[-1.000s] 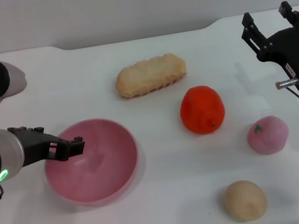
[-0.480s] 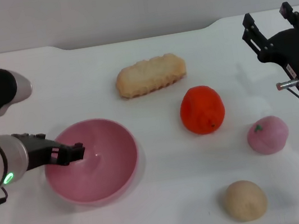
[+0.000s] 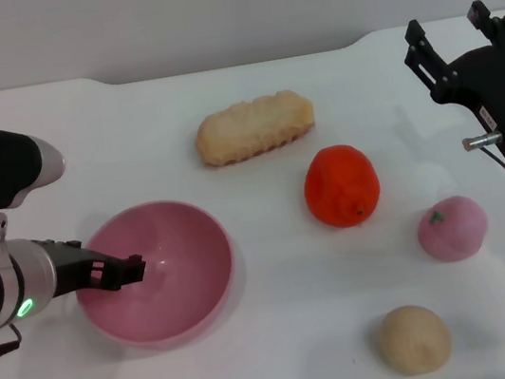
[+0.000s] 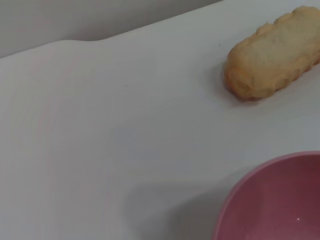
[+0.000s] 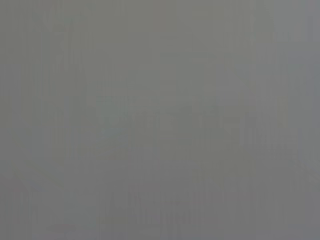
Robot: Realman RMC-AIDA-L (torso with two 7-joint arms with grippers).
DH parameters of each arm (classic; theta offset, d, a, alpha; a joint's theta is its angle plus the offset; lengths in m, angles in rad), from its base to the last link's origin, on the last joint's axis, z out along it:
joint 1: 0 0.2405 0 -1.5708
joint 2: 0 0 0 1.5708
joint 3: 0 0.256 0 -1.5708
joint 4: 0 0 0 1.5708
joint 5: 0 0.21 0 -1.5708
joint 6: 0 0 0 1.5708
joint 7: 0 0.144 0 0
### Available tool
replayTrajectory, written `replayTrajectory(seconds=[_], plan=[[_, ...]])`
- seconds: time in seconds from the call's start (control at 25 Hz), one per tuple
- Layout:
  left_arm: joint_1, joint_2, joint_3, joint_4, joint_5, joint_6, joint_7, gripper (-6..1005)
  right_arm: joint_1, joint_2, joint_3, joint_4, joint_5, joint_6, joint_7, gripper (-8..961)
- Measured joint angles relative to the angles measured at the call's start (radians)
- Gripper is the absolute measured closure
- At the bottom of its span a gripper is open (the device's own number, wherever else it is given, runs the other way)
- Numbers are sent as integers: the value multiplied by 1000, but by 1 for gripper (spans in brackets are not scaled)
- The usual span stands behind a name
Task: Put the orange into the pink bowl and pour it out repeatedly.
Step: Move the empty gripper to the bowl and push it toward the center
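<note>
The orange [image 3: 340, 186] rests on the white table right of centre, with nothing touching it. Left of it stands the pink bowl [image 3: 182, 258], upright and with nothing in it; part of its rim [image 4: 260, 172] shows in the left wrist view. My left gripper [image 3: 128, 267] reaches in from the left over the bowl's left rim, its tip above the inside of the bowl. My right gripper [image 3: 447, 24] hangs open at the far right, behind and to the right of the orange and well apart from it. The right wrist view shows only flat grey.
A long beige biscuit [image 3: 253, 128] [image 4: 272, 57] lies behind the orange. A pink peach-like ball [image 3: 452, 228] sits right of the orange, near my right arm. A beige round bun [image 3: 413, 339] lies at the front right.
My left arm has come down, and its gripper has slid a little along the bowl's left rim. Bowl, orange and right arm have stayed in place.
</note>
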Motion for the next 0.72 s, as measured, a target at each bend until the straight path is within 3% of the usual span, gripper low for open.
replayTrajectory(seconds=[0.32,0.72], plan=[[-32,0,-5,-6,-12,-39,-3,215,2,0,3,-2,0,-1,0,167],[-62,0,-1,-46,-25,-51,-5,415,4,-1,9,1,0,-3,0,167]])
